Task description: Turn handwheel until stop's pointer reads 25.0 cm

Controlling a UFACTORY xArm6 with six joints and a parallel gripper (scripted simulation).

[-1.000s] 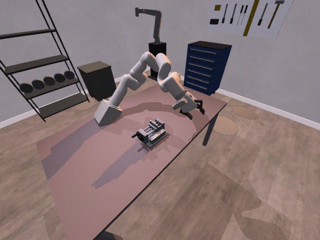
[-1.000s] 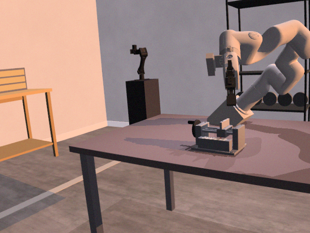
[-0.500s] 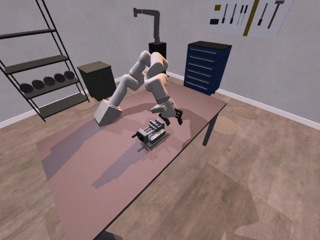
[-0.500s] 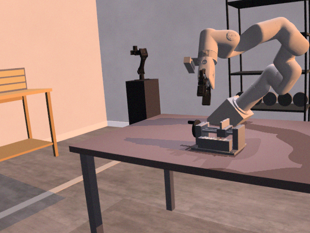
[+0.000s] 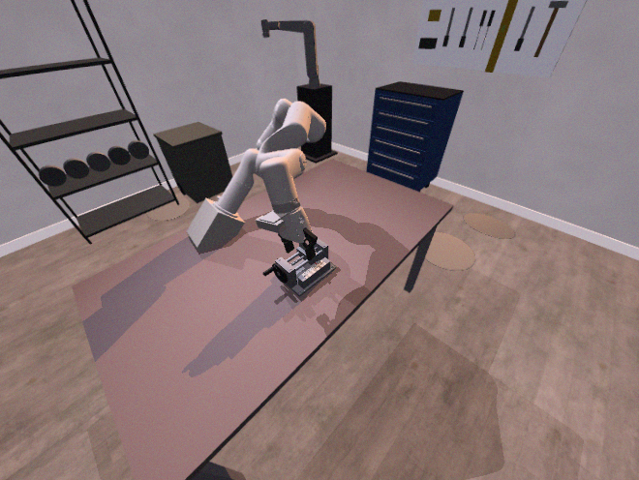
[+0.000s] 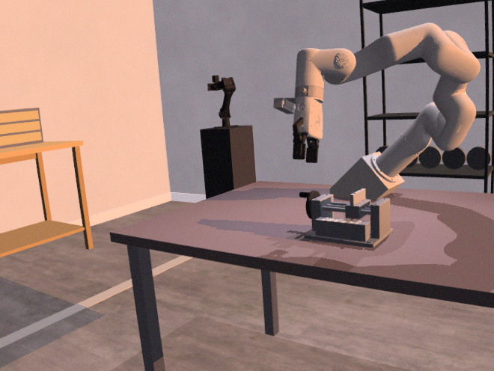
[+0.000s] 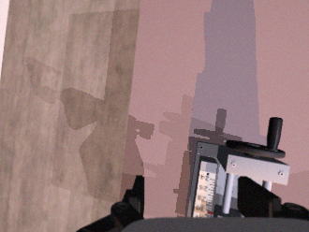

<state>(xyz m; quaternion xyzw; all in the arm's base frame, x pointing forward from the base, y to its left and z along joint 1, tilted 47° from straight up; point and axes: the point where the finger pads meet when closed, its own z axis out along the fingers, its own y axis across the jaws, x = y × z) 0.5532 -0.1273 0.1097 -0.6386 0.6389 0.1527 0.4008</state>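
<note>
A grey slide fixture [image 5: 309, 274] [image 6: 342, 229] stands on the pink table [image 5: 206, 361] [image 6: 239, 223]. Its black handwheel [image 5: 279, 269] [image 6: 310, 205] [image 7: 255, 149] with a crank handle [image 7: 274, 132] sits at one end. A movable stop block [image 6: 357, 198] sits on the rails. A printed scale [image 7: 206, 187] runs along the side, with a small red pointer [image 7: 211, 213] near the bottom edge of the wrist view; its numbers are too small to read. My gripper [image 5: 298, 246] [image 6: 305, 156] [image 7: 190, 192] is open and empty. It hangs above the handwheel end of the fixture and touches nothing.
The arm's base [image 5: 214, 226] [image 6: 365, 175] stands on the table behind the fixture. The table's edge [image 7: 133, 94] is close by. Off the table are a blue drawer cabinet [image 5: 412, 134], a shelf rack [image 5: 77, 155], a black pedestal with another arm [image 6: 227, 155] and a wooden bench [image 6: 40, 147].
</note>
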